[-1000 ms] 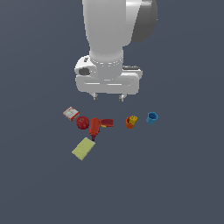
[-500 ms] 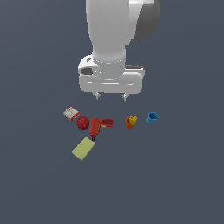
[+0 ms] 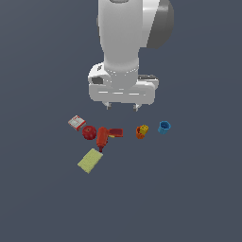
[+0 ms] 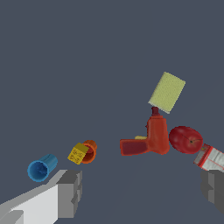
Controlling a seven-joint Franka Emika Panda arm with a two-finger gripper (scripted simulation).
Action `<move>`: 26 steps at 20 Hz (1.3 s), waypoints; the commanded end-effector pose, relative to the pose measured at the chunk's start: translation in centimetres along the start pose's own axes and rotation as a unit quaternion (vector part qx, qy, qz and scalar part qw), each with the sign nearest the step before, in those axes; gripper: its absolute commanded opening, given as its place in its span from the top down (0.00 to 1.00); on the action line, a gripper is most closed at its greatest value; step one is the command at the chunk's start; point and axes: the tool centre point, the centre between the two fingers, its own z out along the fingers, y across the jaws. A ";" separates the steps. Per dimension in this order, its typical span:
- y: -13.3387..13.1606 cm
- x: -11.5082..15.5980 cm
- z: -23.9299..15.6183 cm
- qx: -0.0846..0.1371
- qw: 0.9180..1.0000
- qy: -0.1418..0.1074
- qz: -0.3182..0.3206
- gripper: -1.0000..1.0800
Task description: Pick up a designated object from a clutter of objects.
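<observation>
The tiny yellow block [image 3: 144, 128] lies against the small orange cup [image 3: 140, 133], right of the clutter's middle in the exterior view. In the wrist view the yellow block [image 4: 78, 153] sits at the mouth of the tipped orange cup [image 4: 89, 150]. My gripper [image 3: 123, 107] hangs open and empty above the floor, behind the items, up and to the exterior view's left of the block. In the wrist view its two grey fingertips [image 4: 70, 192] stand wide apart, nothing between them.
A blue cup [image 3: 164, 126] lies to the exterior view's right of the block. A red power drill, red apple [image 3: 89, 133], white-red box [image 3: 76, 122] and yellow-green flat pad [image 3: 90, 160] lie to the exterior view's left. The floor is plain dark grey.
The arm and gripper have shifted to the exterior view's right and slightly lower over the two earlier frames. The objects have not moved.
</observation>
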 end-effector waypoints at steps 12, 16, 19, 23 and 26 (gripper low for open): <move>-3.5 -0.9 5.5 -0.007 0.996 0.005 0.084 0.04; -4.9 -1.5 7.7 -0.009 0.993 0.008 0.118 0.04; -6.0 -2.0 9.3 -0.009 0.990 0.010 0.143 0.04; -7.3 -2.9 11.4 -0.009 0.984 0.012 0.176 0.04; -8.2 -3.6 12.9 -0.009 0.980 0.013 0.199 0.04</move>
